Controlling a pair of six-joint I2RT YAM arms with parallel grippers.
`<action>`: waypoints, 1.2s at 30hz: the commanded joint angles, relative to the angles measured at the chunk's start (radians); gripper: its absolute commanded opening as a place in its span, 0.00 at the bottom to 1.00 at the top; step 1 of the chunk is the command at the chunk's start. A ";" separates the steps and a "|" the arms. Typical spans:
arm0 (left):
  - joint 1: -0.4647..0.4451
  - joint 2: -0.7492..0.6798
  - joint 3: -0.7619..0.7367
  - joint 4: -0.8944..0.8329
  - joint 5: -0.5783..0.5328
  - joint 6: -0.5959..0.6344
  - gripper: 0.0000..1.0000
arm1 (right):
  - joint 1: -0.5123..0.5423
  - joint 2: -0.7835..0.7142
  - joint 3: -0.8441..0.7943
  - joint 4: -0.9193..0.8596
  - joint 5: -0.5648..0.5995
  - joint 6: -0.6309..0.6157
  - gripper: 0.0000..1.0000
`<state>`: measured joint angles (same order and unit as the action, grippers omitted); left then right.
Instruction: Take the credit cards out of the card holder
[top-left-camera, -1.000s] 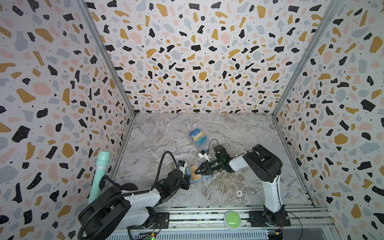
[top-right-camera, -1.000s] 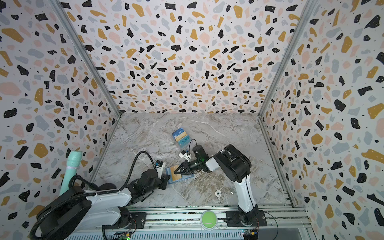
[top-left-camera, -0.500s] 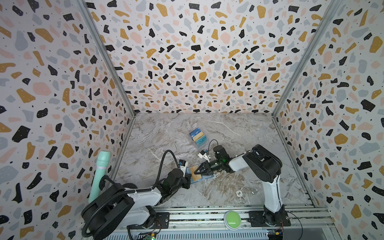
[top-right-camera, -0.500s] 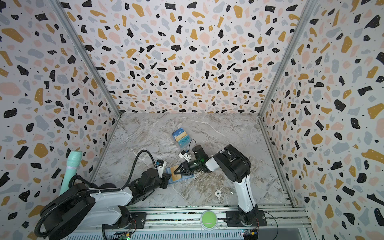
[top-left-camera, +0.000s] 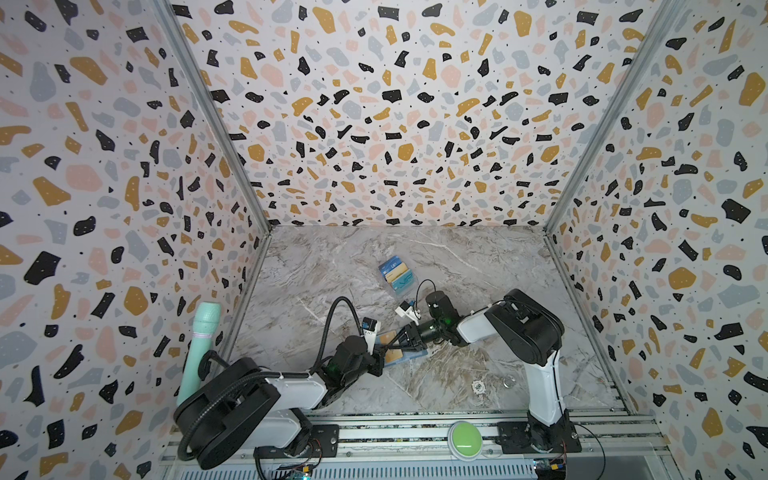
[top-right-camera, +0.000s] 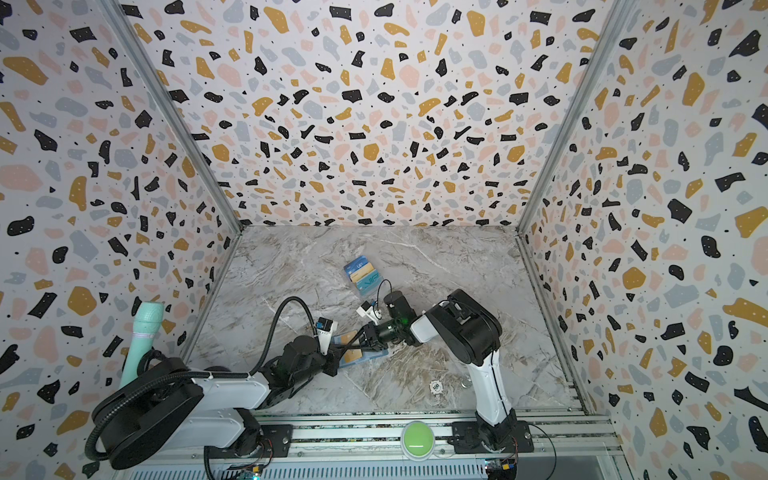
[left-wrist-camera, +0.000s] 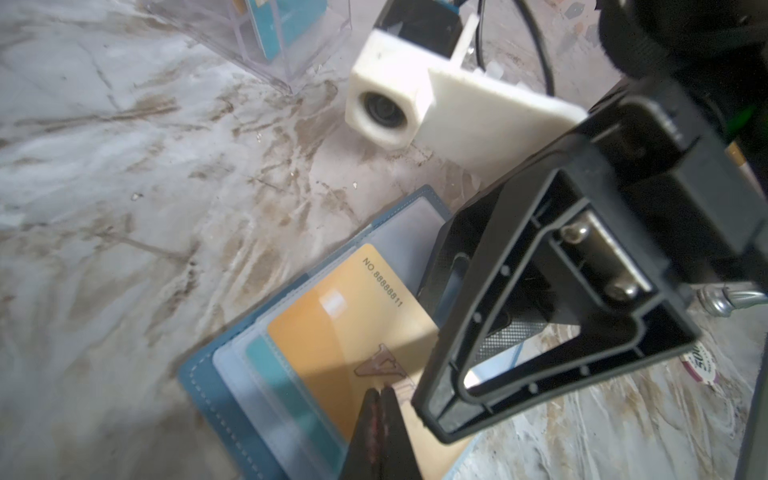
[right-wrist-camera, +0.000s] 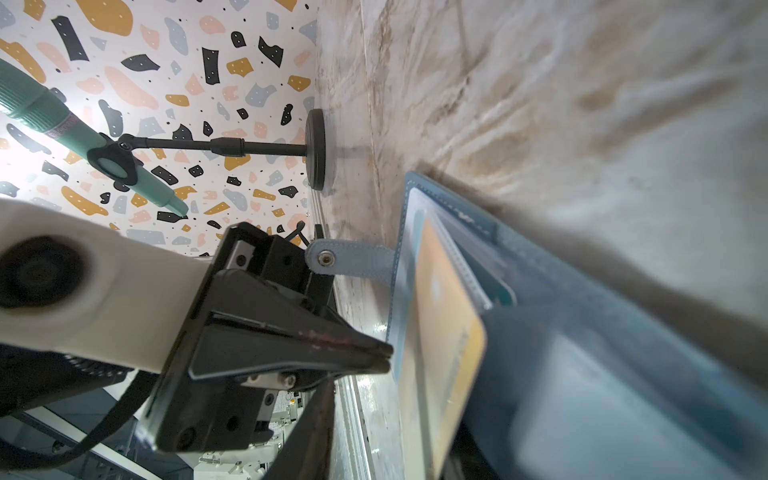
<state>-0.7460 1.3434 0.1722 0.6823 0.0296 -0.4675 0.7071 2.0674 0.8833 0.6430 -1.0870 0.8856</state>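
Observation:
The slate-blue card holder (top-left-camera: 415, 356) (top-right-camera: 376, 354) lies open on the marble floor, strap tab (right-wrist-camera: 345, 259) sticking out. A yellow-tan credit card (left-wrist-camera: 353, 332) (right-wrist-camera: 444, 332) sticks partway out of a clear sleeve, and a teal card (left-wrist-camera: 282, 382) sits in a sleeve beside it. My left gripper (left-wrist-camera: 380, 392) (top-left-camera: 383, 354) is shut, its tips against the sleeve edge by the yellow card. My right gripper (right-wrist-camera: 415, 436) (top-left-camera: 392, 345) reaches in from the opposite side. Its fingers (left-wrist-camera: 478, 299) stand apart on either side of the yellow card, with a gap showing on one side.
A clear acrylic stand (top-left-camera: 397, 276) (top-right-camera: 362, 272) with several cards stands behind the arms. A teal microphone on a stand (top-left-camera: 203, 336) is at the left wall. A small round token (top-left-camera: 478, 387) and a ring (top-left-camera: 508, 379) lie at the front right. A green button (top-left-camera: 464, 438) sits on the front rail.
The right gripper's jaws have spread slightly wider around the yellow card. Both arms stay almost where they were over the card holder.

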 joint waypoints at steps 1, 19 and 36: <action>0.008 0.040 0.006 0.076 0.025 0.018 0.00 | 0.006 -0.016 -0.008 0.018 -0.007 0.005 0.37; 0.007 0.050 -0.069 0.076 0.012 -0.012 0.00 | -0.010 -0.088 0.030 -0.050 -0.011 -0.022 0.36; 0.008 0.074 -0.085 0.084 0.000 -0.020 0.00 | -0.033 -0.132 0.025 -0.132 -0.001 -0.072 0.33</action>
<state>-0.7414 1.4090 0.1200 0.8265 0.0418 -0.4866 0.6781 1.9938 0.8837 0.5167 -1.0676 0.8429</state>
